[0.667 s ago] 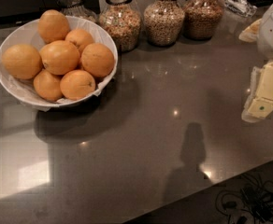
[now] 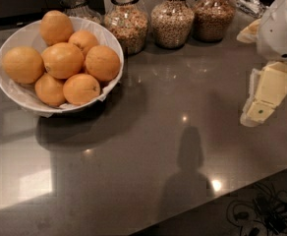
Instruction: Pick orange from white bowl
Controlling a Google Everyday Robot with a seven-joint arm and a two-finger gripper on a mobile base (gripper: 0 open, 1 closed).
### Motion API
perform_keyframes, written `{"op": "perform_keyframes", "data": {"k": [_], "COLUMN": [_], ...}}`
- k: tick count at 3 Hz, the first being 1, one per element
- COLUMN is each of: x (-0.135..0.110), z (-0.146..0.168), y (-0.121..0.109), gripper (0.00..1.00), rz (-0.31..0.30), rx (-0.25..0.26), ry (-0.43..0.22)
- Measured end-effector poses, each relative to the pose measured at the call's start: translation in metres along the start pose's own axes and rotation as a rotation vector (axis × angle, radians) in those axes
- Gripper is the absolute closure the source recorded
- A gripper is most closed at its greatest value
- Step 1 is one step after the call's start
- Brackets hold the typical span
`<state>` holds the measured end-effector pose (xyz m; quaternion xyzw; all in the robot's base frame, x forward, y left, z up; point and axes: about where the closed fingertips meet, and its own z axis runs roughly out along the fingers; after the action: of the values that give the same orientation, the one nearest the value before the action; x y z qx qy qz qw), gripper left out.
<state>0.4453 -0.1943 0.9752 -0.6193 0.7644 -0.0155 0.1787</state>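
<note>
Noting my cream gripper (image 2: 262, 97) far right, wide open, well apart from round oranges (image 2: 62, 60) heaped in the paper-lined white bowl (image 2: 11, 86), I judge approach pending.

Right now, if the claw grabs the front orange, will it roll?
Likely slippery: the front orange looks round, smooth. It leans on other oranges in the white bowl, so those might shift. The claw hangs far from it.
</note>
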Motion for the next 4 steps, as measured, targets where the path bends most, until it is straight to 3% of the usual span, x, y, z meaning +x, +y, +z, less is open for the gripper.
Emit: {"op": "perform_keyframes", "data": {"k": [2,3,4], "x": [-0.054,-0.054,-0.077], "z": [0.01,0.01,0.015], "y": [-0.012,-0.012,-0.02], "gripper": [0.0,0.0,0.0], "rz": [-0.097,-0.097,-0.143], "rx": [0.022,0.022,0.034], "ry": [-0.116,-0.116,-0.158]}}
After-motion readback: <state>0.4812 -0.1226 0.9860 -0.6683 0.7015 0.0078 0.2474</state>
